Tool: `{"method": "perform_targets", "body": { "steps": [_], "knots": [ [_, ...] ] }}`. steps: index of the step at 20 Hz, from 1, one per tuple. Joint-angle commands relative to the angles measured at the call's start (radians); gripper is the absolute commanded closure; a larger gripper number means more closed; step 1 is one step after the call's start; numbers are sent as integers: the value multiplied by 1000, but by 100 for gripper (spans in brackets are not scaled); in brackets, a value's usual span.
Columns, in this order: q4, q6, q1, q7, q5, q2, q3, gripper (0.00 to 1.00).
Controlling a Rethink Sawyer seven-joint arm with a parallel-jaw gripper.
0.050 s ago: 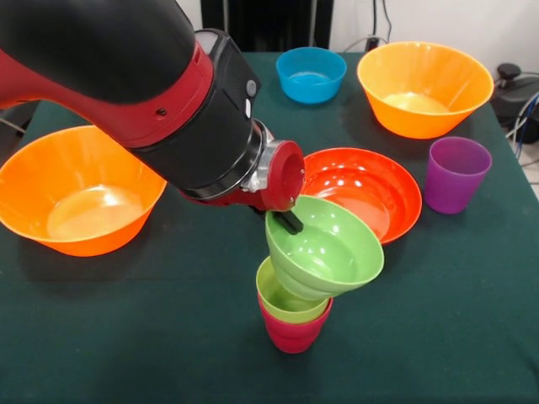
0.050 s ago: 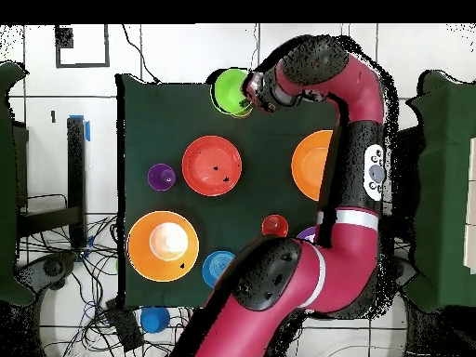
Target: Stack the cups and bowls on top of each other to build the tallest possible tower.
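Front view: small lime green bowl (image 1: 327, 249), tilted, is held over a lime green cup (image 1: 285, 300) nested in a crimson cup (image 1: 291, 333) near the desk (image 1: 168, 337) edge; one dark finger of the pincer (image 1: 289, 220) reaches inside the bowl's rim, apparently pinching it, the second finger hidden. Overhead view alone shows a small orange-red cup (image 2: 274, 225) beside the arm; there the stack reads only as a green disc.

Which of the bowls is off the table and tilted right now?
The small lime green bowl: it is held tilted over the lime green cup, with the gripper at its rim. The orange, red-orange and blue bowls rest flat on the table.
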Motion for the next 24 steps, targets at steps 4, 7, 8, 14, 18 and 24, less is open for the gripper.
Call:
{"method": "perform_targets", "body": {
  "steps": [4, 7, 8, 14, 18, 24],
  "knots": [
    [118, -60, -23, -199, -68, -21, -23, 100],
    [111, -57, -19, -205, -76, -15, -24, 100],
    [101, -50, -16, -208, -81, -9, -23, 100],
    [29, 27, -11, -218, -102, 27, -9, 100],
    [53, 36, -17, -203, -90, 28, -3, 100],
    [12, 80, -12, -189, -97, 66, 11, 100]
  ]
}}
